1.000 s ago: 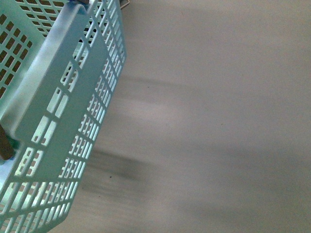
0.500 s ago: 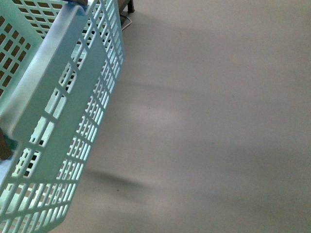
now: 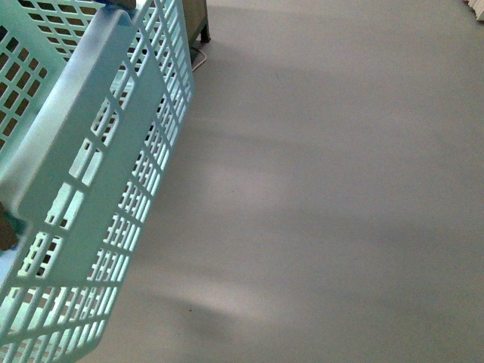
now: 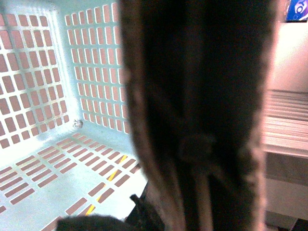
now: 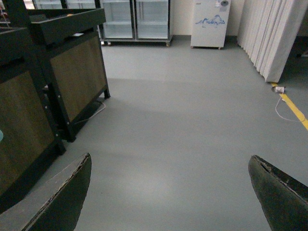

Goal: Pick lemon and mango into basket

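Note:
The light teal slotted basket [image 3: 83, 181] hangs tilted at the left of the front view, above the grey floor. In the left wrist view its inside wall and base [image 4: 57, 96] show, with no fruit in the part I can see. A dark brown handle [image 4: 202, 106] fills the middle of that view, very close; my left gripper is shut on it, its fingertips hidden. My right gripper [image 5: 168, 192] is open and empty, its two dark fingers [image 5: 62, 197] wide apart over bare floor. The lemon and the mango are out of view.
Grey floor [image 3: 325, 189] fills most of the front view. Dark wooden stands [image 5: 53, 82] are on one side in the right wrist view. Glass-door fridges [image 5: 134, 19], a white cabinet [image 5: 209, 21], a white curtain [image 5: 272, 33] and a yellow floor line [image 5: 293, 108] lie farther off.
The view has slid over the floor: a dark stand leg has come into the top of the front view. The basket stays in the same place in the picture.

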